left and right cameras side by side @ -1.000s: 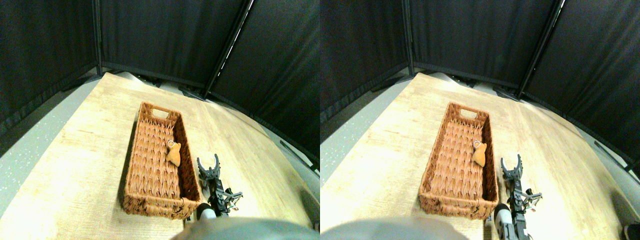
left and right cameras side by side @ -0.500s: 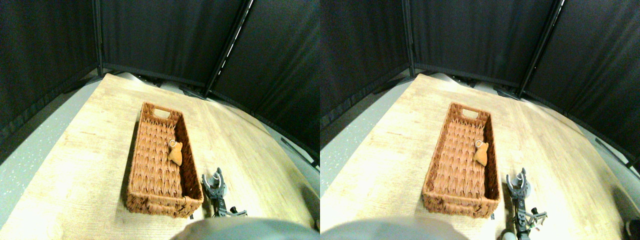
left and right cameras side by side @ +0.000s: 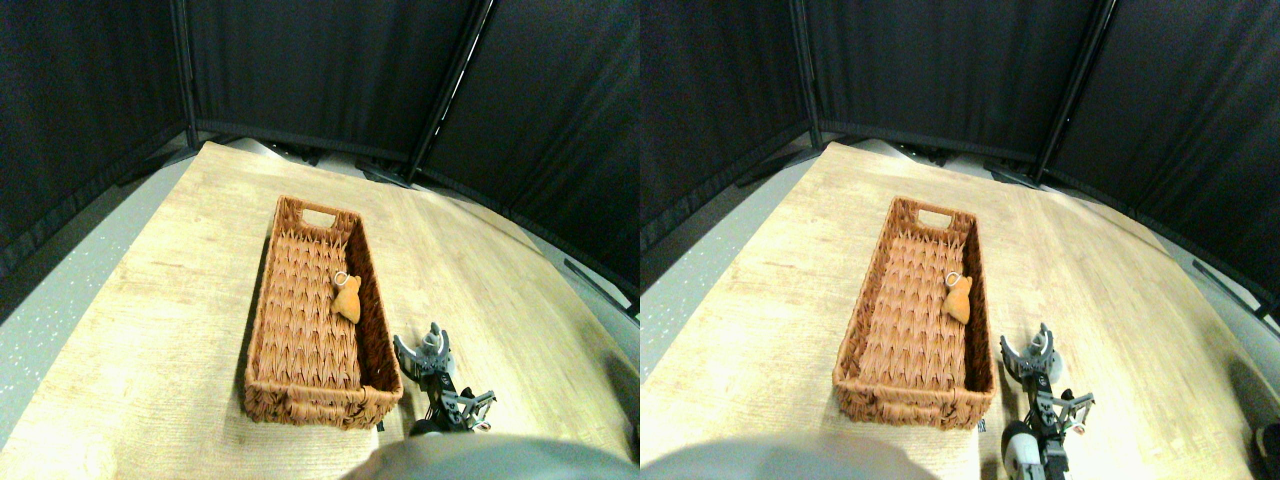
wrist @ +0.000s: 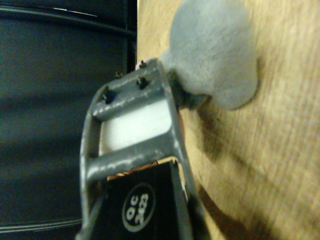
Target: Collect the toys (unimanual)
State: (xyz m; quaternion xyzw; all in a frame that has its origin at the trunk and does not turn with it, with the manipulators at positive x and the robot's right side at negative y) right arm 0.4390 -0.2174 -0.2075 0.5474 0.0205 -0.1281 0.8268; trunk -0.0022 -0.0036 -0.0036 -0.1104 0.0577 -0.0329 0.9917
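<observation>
A brown wicker basket (left and right cameras side by side: 262, 320) lies lengthwise on the wooden table. One of the toys, a tan plush (left and right cameras side by side: 347, 299) with a white loop cord, rests inside it against the right wall. My right gripper (left and right cameras side by side: 418, 342) is low over the table just right of the basket's near corner, its jaws spread in a V. A small grey-blue plush toy (left and right cameras side by side: 441, 354) lies on the table against the right jaw. The wrist view shows that grey-blue plush toy (wrist: 212, 50) touching the tip of the dark jaw frame.
Black curtain panels (left and right cameras side by side: 320, 70) enclose the table at the back and on both sides. A grey floor strip (left and right cameras side by side: 60, 290) runs along the left table edge. Bare wood (left and right cameras side by side: 500, 290) stretches right of the basket.
The gripper has drawn back toward the near edge beside the basket, and a grey-blue toy now shows at its right jaw. The camera view shifted slightly. The tan toy stayed put.
</observation>
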